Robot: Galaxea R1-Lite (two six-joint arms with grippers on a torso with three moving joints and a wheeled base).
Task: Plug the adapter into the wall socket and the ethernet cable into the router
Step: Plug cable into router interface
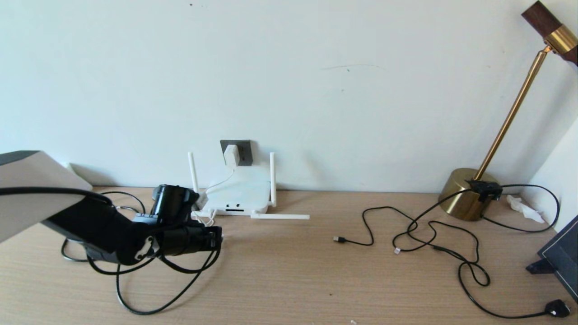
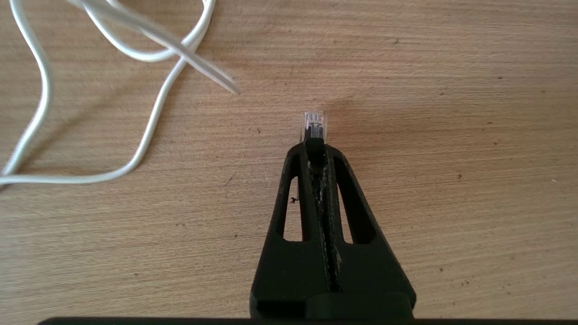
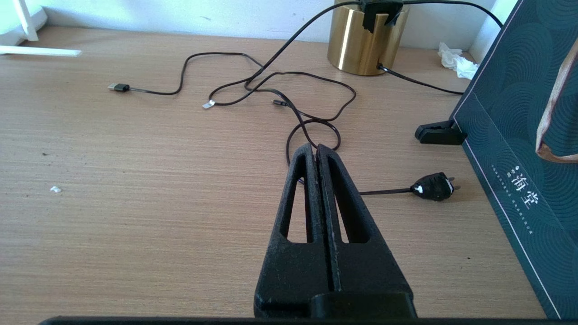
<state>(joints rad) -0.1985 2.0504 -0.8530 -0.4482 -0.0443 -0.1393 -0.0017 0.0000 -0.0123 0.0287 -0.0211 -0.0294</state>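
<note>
The left gripper (image 2: 314,141) has its fingers clamped on the ethernet cable (image 2: 313,125), clear connector poking out just above the worktop (image 1: 289,271), near the router (image 1: 235,194). The adapter (image 1: 231,155) sits in the wall socket (image 1: 244,151). The right gripper (image 3: 314,151) is parked, fingers together.

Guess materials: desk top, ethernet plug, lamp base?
Desk top: looks like wood or wood-look laminate, matte; fine straight grain lines. Ethernet plug: clear moulded plastic, see-through, held in the shut left gripper. Lamp base: likely brass-finished metal; golden, shiny reflections.
</note>
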